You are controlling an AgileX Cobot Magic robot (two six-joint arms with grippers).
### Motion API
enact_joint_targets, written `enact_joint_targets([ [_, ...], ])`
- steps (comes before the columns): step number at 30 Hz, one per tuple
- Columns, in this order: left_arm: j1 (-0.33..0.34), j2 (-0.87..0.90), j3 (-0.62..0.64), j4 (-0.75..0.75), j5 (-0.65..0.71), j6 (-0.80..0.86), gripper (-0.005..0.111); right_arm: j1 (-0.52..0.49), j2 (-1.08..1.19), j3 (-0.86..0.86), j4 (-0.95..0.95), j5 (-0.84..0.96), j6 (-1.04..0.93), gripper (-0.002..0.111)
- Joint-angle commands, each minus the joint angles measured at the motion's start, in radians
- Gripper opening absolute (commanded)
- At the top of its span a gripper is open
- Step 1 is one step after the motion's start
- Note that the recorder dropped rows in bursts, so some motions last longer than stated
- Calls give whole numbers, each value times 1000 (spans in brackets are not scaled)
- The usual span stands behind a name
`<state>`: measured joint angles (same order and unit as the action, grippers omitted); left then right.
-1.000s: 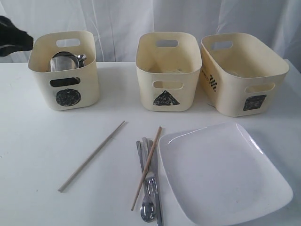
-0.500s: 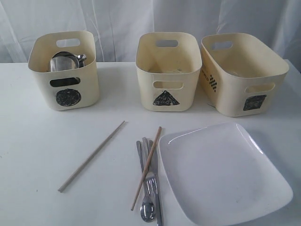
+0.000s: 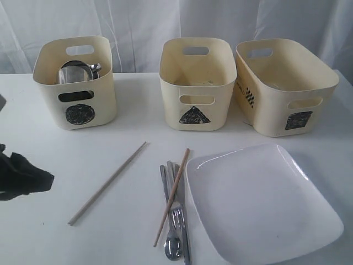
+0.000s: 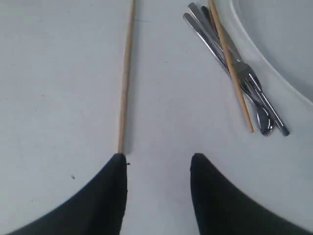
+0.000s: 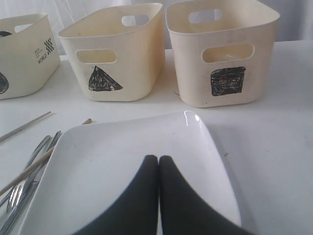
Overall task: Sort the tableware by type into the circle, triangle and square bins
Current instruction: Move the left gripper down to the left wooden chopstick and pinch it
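- Left wrist view: my left tool [image 4: 159, 156], jaws apart, sits at the pale wooden chopstick [image 4: 125, 78] end, probably lining up a grab.
- My right tool [image 5: 158, 157], closed together, faces the large white square plate [image 5: 112, 166], idle.

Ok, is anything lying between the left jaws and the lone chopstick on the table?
Nothing visible. The left jaws stand open over bare table, one tip right at the end of the lone chopstick. The other chopstick and the cutlery lie apart from it, beside the plate.
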<state>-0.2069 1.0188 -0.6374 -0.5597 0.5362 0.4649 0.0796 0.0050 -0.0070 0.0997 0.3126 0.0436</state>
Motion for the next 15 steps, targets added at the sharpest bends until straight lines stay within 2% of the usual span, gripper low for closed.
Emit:
enact_joint_targets([
  [1, -5, 206, -120, -38, 9, 63, 47, 2, -5, 7, 2, -14, 5, 0],
  [5, -16, 393, -233, -38, 15, 93, 47, 2, -5, 7, 2, -14, 5, 0],
  [8, -90, 513, -304, -35, 13, 139, 47, 2, -5, 7, 2, -14, 5, 0],
  [11, -167, 616, -349, 79, -5, 124, 47, 2, -5, 7, 2, -14, 5, 0],
  [12, -190, 663, -372, 159, -5, 55, 47, 2, -5, 7, 2, -14, 5, 0],
  [15, -205, 722, -400, 261, -1, -22, 47, 2, -5, 7, 2, -14, 5, 0],
])
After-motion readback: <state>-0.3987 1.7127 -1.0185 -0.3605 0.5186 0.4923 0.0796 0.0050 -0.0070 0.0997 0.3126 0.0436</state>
